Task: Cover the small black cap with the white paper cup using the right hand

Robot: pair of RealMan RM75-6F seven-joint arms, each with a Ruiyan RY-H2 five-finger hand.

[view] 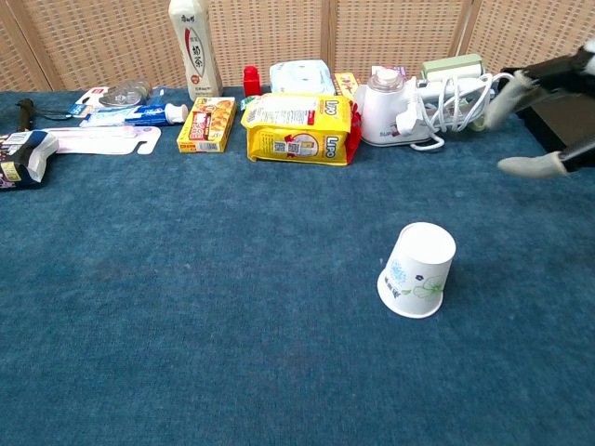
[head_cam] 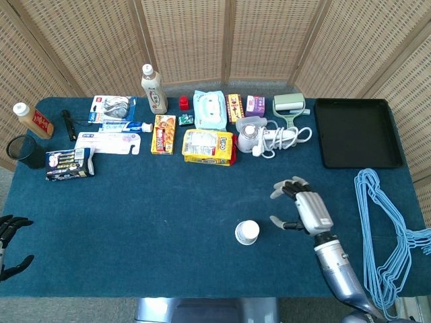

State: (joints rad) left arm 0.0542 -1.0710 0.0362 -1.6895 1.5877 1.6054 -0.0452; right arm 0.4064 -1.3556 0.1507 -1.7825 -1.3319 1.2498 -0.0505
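Observation:
The white paper cup stands upside down on the blue table, its green and blue print facing the chest view. The small black cap is hidden in both views. My right hand hovers to the right of the cup, apart from it, with its fingers spread and nothing in them. In the chest view only its fingertips show at the right edge. My left hand sits at the table's near left edge, fingers apart, holding nothing.
A row of goods lines the far side: a tall bottle, a yellow snack bag, a small red bottle, a white appliance with its cord. A black tray lies far right, blue hangers at right.

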